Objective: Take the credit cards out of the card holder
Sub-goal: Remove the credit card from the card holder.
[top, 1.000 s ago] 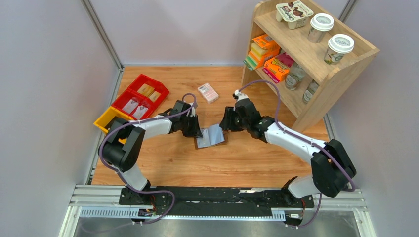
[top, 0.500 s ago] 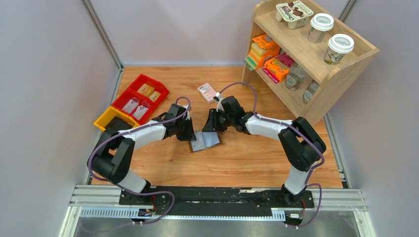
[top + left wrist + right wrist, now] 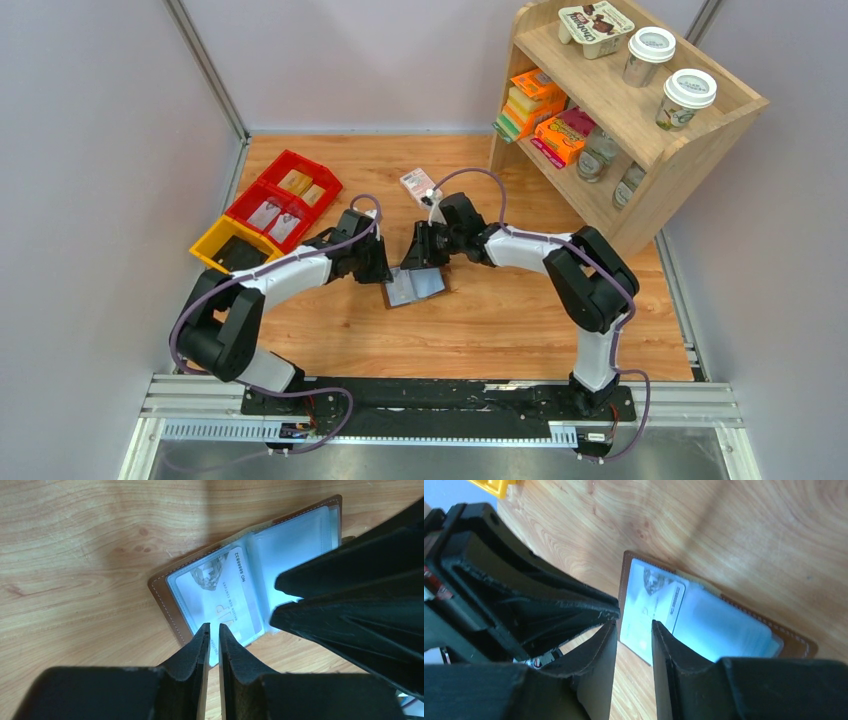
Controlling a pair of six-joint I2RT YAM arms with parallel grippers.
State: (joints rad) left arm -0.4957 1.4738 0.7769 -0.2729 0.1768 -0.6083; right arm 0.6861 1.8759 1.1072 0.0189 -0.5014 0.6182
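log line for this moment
card holder open flat | card in pocket | left gripper at holder edge | right gripper jaws open over card

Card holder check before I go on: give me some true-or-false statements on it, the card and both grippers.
The card holder lies open on the table. True.
A printed card shows inside one half of it. True.
The card lies on the table, clear of the holder. False: it sits within the holder's outline.
The right gripper is shut tight. False: a clear gap stands between its jaws.
The left gripper has its jaws almost together, tips at the holder's edge. True.
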